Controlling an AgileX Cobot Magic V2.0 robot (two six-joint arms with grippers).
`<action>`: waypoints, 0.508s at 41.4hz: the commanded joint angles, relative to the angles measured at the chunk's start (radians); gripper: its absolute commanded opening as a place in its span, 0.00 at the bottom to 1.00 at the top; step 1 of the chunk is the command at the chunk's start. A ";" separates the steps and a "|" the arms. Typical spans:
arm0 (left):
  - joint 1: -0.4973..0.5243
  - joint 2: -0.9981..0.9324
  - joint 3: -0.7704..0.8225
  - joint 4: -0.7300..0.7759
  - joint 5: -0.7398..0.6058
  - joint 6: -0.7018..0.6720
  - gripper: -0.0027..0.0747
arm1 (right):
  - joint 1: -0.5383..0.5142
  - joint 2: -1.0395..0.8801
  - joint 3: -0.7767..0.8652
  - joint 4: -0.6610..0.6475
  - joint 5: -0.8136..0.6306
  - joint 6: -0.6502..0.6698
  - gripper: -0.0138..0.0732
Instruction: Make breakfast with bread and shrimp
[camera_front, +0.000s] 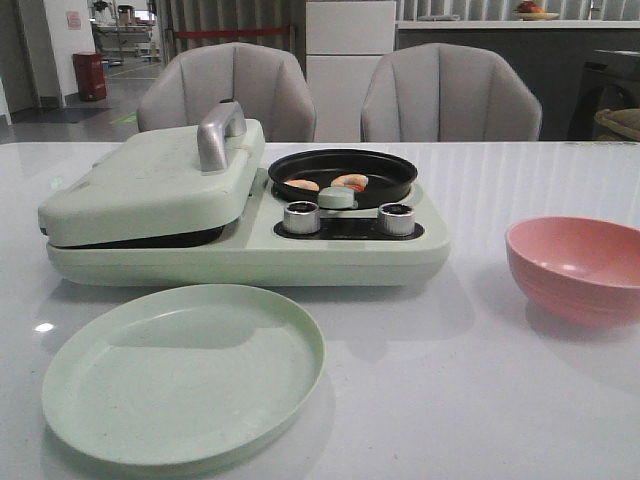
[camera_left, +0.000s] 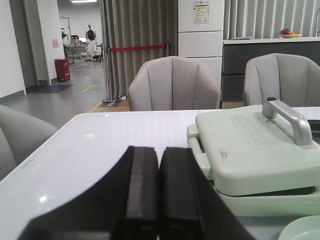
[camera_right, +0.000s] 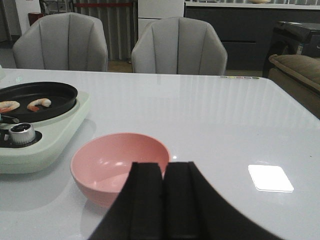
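Shrimp (camera_front: 350, 182) in pan (camera_front: 390, 170), bread unseen, lid (camera_front: 150, 185) shut

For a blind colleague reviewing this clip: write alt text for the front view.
A pale green breakfast maker sits on a white table, its left lid shut and two shrimp lying in the round black pan on its right. An empty green plate lies in front of it, and an empty pink bowl stands to the right.
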 joint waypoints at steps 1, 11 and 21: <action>0.001 -0.023 0.032 -0.009 -0.083 -0.011 0.17 | -0.006 -0.020 -0.004 -0.001 -0.096 0.000 0.20; 0.001 -0.023 0.032 -0.009 -0.083 -0.011 0.17 | -0.006 -0.020 -0.004 -0.001 -0.096 0.000 0.20; 0.001 -0.023 0.032 -0.009 -0.083 -0.011 0.17 | -0.006 -0.020 -0.004 -0.004 -0.102 0.000 0.20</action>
